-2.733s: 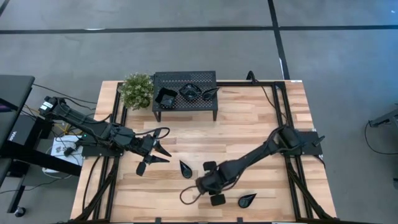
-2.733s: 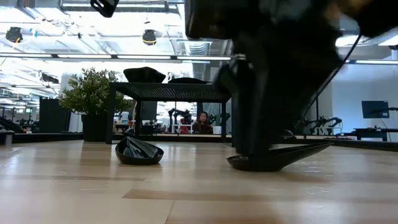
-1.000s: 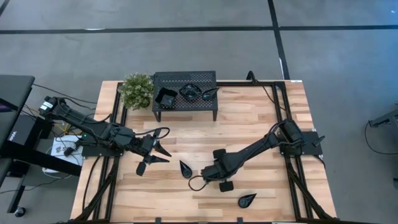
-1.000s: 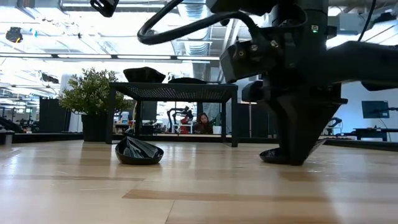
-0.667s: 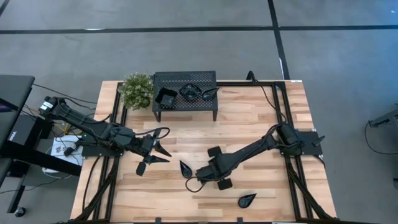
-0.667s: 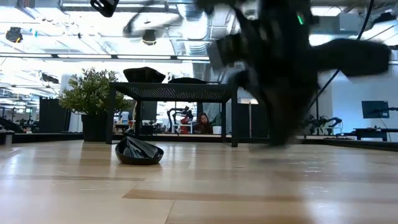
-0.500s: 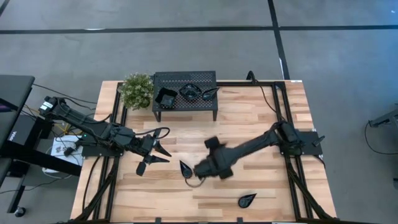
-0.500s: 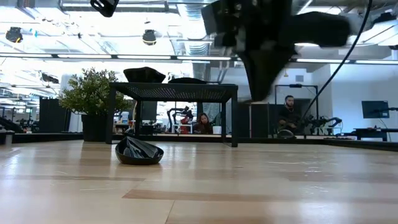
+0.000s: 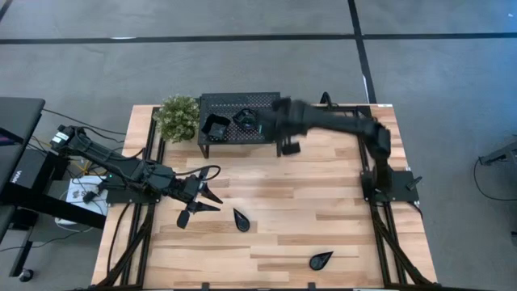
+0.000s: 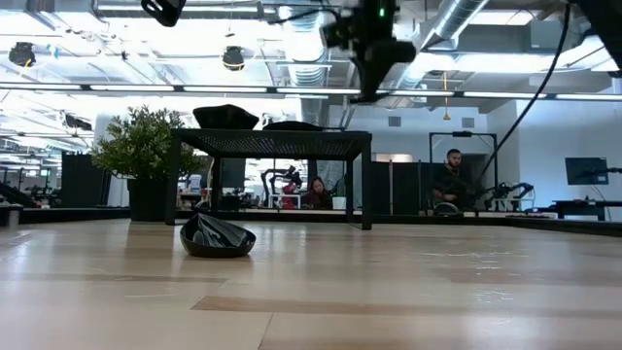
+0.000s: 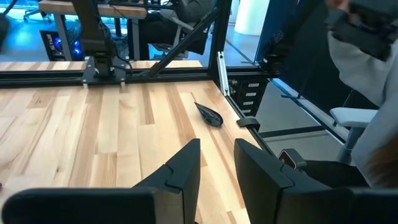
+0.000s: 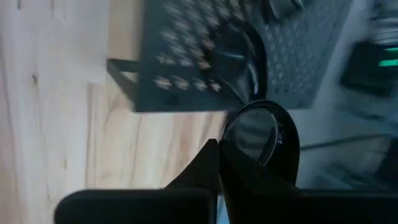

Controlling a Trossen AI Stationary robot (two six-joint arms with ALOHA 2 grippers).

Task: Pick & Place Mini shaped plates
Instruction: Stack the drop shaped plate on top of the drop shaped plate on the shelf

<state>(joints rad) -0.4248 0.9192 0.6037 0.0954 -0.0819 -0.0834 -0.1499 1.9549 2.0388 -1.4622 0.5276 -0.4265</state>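
High view: right gripper (image 9: 276,121) sits blurred over the 3 o'clock end of the perforated stand (image 9: 218,103), arm reaching from the table's right side; the fingers hide whatever they carry. Three dark dishes on the stand top, square one (image 9: 215,126) at its 9 o'clock end. Two teardrop plates lie loose on the table (image 9: 323,202): one (image 9: 241,219) near centre, one (image 9: 320,260) at 5 o'clock, both well apart from the right gripper. Left gripper (image 9: 203,199) hovers at table 9 o'clock, fingers apart, nothing in them; centre teardrop just off its 4 o'clock. Low view: right gripper (image 10: 367,92) high above the stand's 3 o'clock edge; the teardrop plate (image 10: 218,236) on the wood at 8 o'clock of it, far below. Left wrist view: fingers (image 11: 184,171) spread and empty, a teardrop plate (image 11: 209,114) ahead by the table edge. Right wrist view: fingers (image 12: 214,165) pinched together on the rim of a teardrop-shaped glossy plate (image 12: 258,130), stand directly beyond it.
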